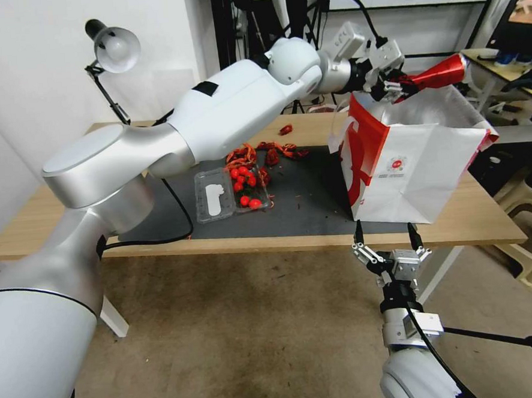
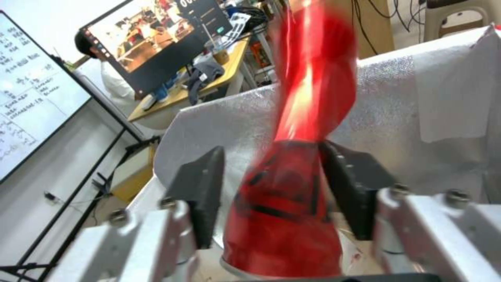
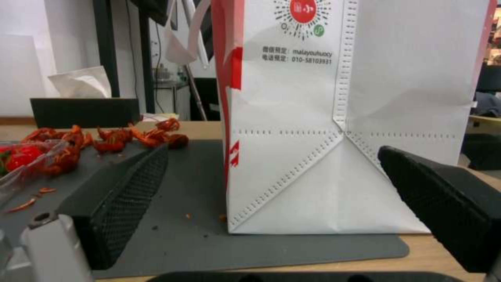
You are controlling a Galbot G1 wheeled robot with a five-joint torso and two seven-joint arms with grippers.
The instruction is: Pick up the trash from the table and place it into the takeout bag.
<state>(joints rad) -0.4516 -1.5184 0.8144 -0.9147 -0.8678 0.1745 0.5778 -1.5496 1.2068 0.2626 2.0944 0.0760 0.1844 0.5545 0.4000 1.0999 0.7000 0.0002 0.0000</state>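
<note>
The crushed red soda can (image 1: 441, 71) hangs over the open mouth of the takeout bag (image 1: 414, 172), at the tips of my left gripper (image 1: 397, 86). In the left wrist view the can (image 2: 303, 117) is blurred between the fingers of the left gripper (image 2: 271, 176); a gap shows beside one pad (image 2: 201, 196), so the jaws stand open around it. The bag's foil lining (image 2: 397, 98) lies behind the can. My right gripper (image 1: 385, 240) stands open in front of the table's edge, facing the bag's lower front (image 3: 339, 117).
On the table's (image 1: 39, 219) dark-grey mat (image 1: 302, 197) lie a clear tray of cherry tomatoes (image 1: 241, 188) and red shell scraps (image 1: 263, 154). A desk lamp (image 1: 112, 49) stands at the back left. A tissue box (image 3: 83, 98) sits behind the scraps.
</note>
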